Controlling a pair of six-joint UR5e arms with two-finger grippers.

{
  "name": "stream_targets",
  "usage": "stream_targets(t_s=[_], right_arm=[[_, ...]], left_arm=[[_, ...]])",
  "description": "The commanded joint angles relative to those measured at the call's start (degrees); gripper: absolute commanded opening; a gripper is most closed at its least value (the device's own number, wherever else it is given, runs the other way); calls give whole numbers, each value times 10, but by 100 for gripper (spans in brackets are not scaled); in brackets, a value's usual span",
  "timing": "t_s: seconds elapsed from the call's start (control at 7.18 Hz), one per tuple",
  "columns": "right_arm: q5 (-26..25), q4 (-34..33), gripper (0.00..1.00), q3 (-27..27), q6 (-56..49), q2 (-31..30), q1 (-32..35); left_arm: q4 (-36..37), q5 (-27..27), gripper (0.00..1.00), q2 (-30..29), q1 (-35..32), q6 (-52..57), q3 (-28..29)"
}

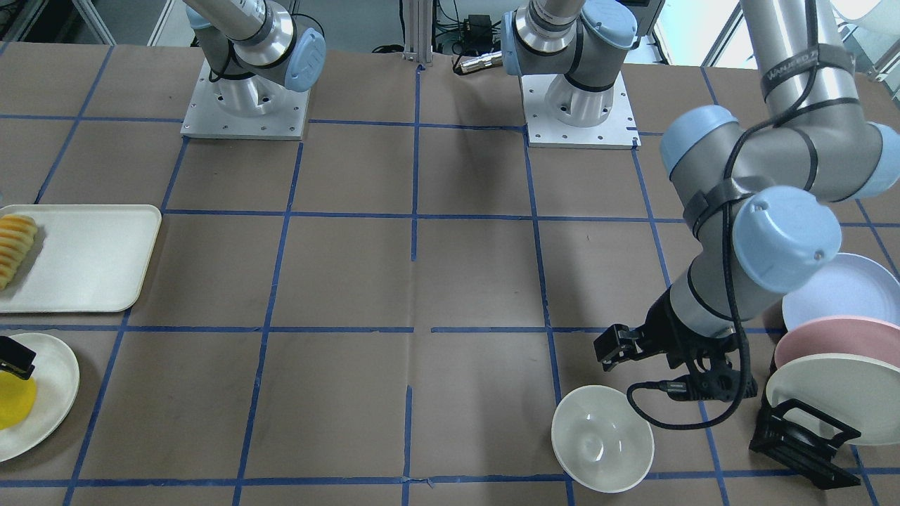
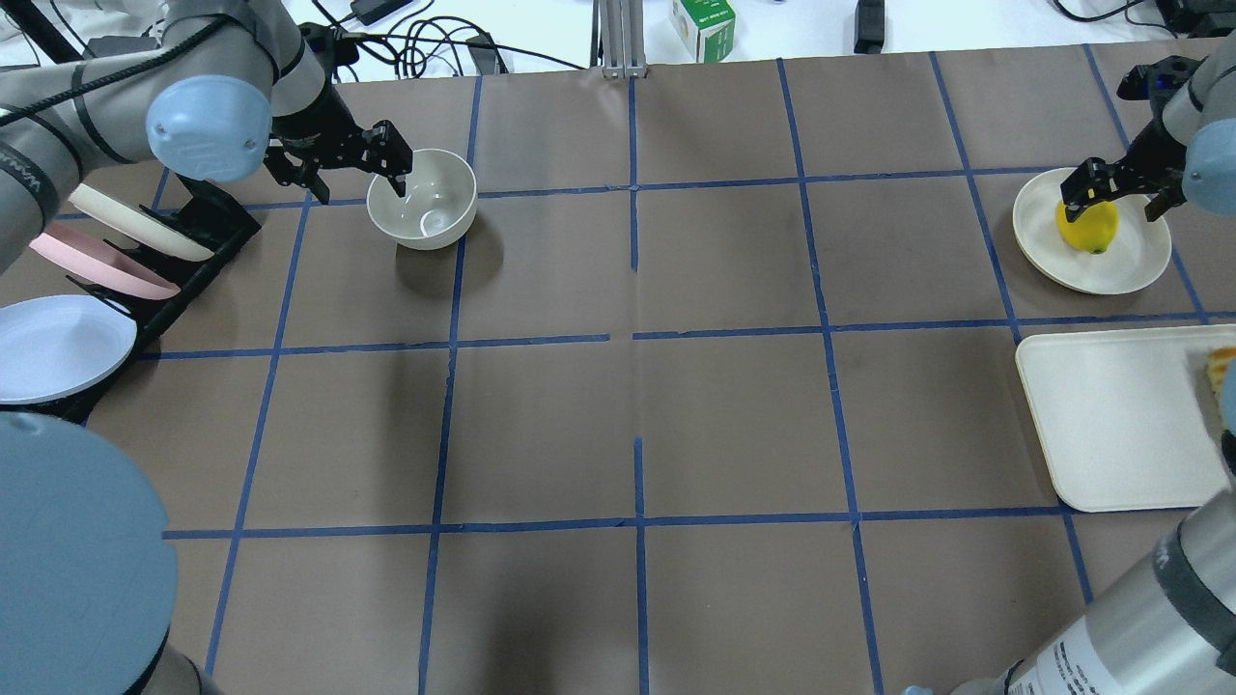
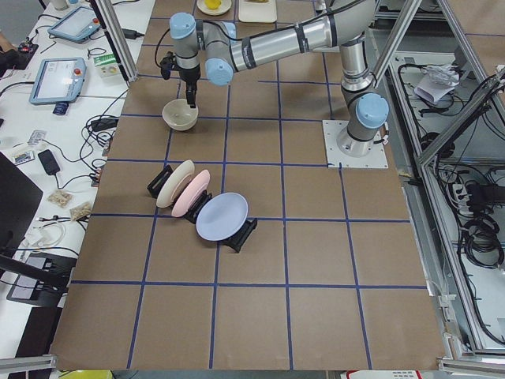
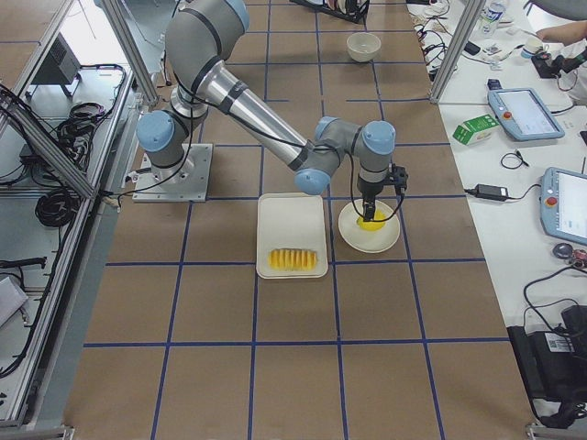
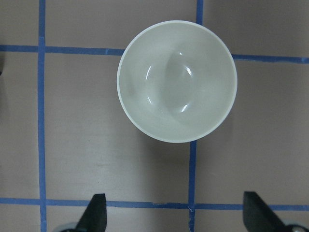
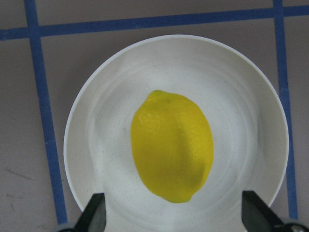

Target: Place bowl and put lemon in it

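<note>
The off-white bowl [image 2: 426, 198] stands upright and empty on the table; it also shows in the left wrist view [image 5: 177, 79] and the front view [image 1: 602, 437]. My left gripper [image 2: 386, 166] is open and hovers well above the bowl's rim, holding nothing; its fingertips [image 5: 96, 212] are spread wide. The yellow lemon [image 6: 172, 145] lies on a flat off-white plate [image 6: 241, 87] at the far right [image 2: 1087, 227]. My right gripper [image 2: 1112, 191] is open right above the lemon, one finger on each side, not closed on it.
A white rectangular tray [image 2: 1110, 425] with ridged sliced food [image 1: 15, 246] lies beside the lemon's plate. A black dish rack [image 2: 203, 217] with a cream, a pink and a pale blue plate stands next to the bowl. Blue tape lines grid the brown table.
</note>
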Motion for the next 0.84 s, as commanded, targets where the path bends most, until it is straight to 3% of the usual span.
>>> stream_targets(t_s=[0.0,0.28,0.42,0.7], right_arm=[[-4,-5,100,-4,-1,16,0],[-5,5,100,-54,-1,55,0],[-5,7,100,-53,0,61,0],[2,39,95,-54,5,60,0]], left_arm=[[78,-3,100,-50,21,32,3],[80,-2,100,-85,21,23,12],[81,-2,88,-93,21,28,14],[97,-4,8,-98,21,33,15]])
